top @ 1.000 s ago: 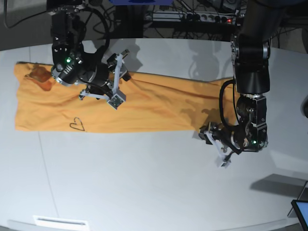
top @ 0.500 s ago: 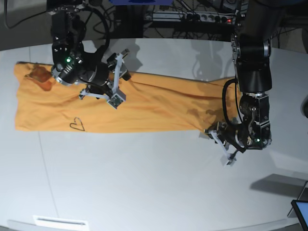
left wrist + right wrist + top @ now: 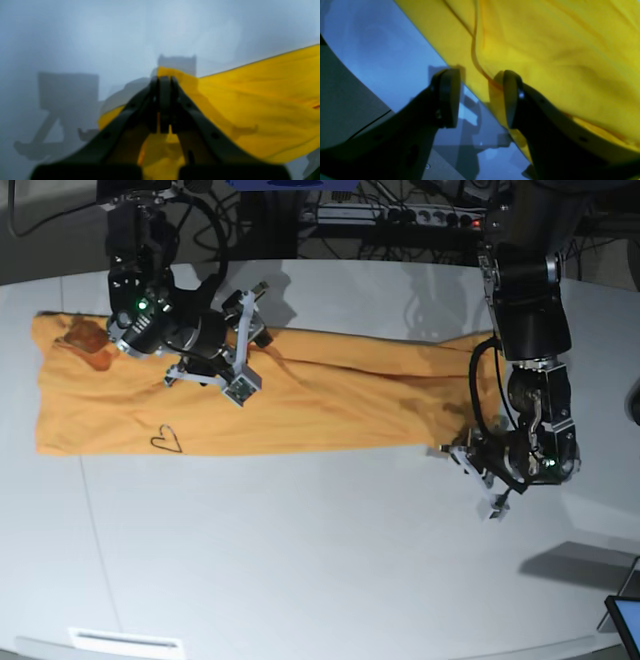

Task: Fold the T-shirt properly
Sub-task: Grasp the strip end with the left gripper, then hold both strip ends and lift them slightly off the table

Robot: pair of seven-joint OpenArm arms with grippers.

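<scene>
Two arms: both over one T-shirt [image 3: 300, 400] on the white table [image 3: 300, 560].
T-shirt: orange-yellow, lying as a long folded band across the table's far half — a small dark heart outline [image 3: 166, 439] near its left end in the base view.
Left gripper [image 3: 163, 82]: fingers pressed together, pinching a corner of the T-shirt's edge and holding it just off the table.
Right gripper [image 3: 480, 97]: fingers spread, one pad [image 3: 511, 97] above the cloth, the other over bare table — straddling the T-shirt's far edge.
</scene>
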